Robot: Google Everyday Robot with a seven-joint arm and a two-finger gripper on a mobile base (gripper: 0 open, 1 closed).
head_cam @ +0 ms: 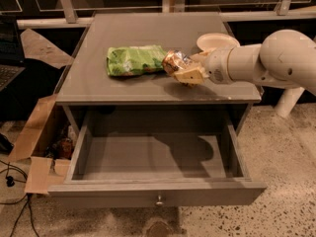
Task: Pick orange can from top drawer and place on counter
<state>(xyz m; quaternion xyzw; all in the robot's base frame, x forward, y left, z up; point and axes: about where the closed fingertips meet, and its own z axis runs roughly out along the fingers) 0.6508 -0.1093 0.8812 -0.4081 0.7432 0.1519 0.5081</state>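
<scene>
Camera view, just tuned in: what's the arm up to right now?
The gripper is starting to open around the orange can, low over the counter near its front edge, right beside the green snack bag. The top drawer stands pulled open below. Whether the can touches the counter yet is unclear.
</scene>
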